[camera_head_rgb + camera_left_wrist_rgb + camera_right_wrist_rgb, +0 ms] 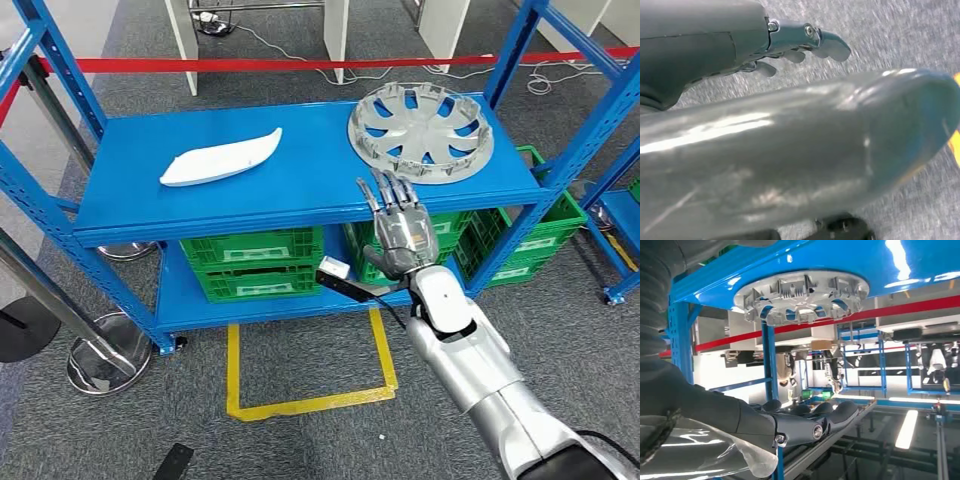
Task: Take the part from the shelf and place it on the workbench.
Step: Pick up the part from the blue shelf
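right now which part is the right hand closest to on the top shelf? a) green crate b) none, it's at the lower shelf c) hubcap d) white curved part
c: the right hand is open at the front edge of the top shelf, just below the hubcap; the white curved part lies well off toward the other end.

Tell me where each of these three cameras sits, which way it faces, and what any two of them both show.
Head view: high on the body, looking forward and down at the blue shelf, the wheel cover and the white part; the right robot hand reaches in.
Left wrist view: at the hanging left arm, looking down at grey carpet; the left robot hand shows, holding nothing.
Right wrist view: behind the right robot hand, turned upside down, facing the shelf.
Shared: head and right wrist views both show the wheel cover on the shelf.
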